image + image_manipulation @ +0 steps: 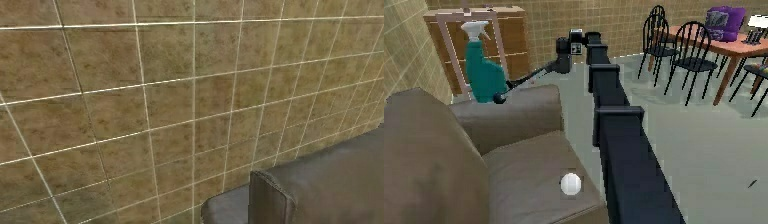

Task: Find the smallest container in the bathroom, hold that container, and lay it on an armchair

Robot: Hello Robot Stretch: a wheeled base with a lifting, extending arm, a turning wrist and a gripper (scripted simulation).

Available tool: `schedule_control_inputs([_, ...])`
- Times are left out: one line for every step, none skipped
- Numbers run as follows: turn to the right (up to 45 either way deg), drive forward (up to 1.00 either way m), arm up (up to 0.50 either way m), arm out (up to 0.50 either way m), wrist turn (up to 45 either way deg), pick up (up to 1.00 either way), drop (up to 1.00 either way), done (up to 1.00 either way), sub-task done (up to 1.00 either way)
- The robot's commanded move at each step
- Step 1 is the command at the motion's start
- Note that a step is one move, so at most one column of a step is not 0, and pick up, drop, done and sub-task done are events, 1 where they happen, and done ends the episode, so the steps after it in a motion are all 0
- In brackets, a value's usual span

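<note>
The forward view faced a tiled wall (pixel 120 110) at close range, tilted slightly down. The arm side view looked out along the arm (pixel 619 130) toward the claw (pixel 504 93), dining chairs (pixel 684 50) far beyond it. Both caught the armchair (pixel 514 160), on the claw's near side.

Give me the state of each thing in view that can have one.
Armchair: upright, a white ball on its seat.
White ball: resting on the seat.
Spray bottle: upright, hanging at the gripper's far end, above the armchair.
Gripper: holds the spray bottle.
Arm: extended alongside the armchair.
Dining chairs: upright on the floor.
</note>
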Motion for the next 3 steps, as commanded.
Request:
schedule_control_inputs([0.0, 0.00, 0.00, 0.00, 24.0, 0.00, 0.00, 0.00, 0.00])
schedule_control_inputs([0.0, 0.00, -0.26, 0.00, 0.0, 0.00, 0.00, 0.00, 0.00])
schedule_control_inputs([0.0, 0.00, -0.32, 0.00, 0.0, 0.00, 0.00, 0.00, 0.00])
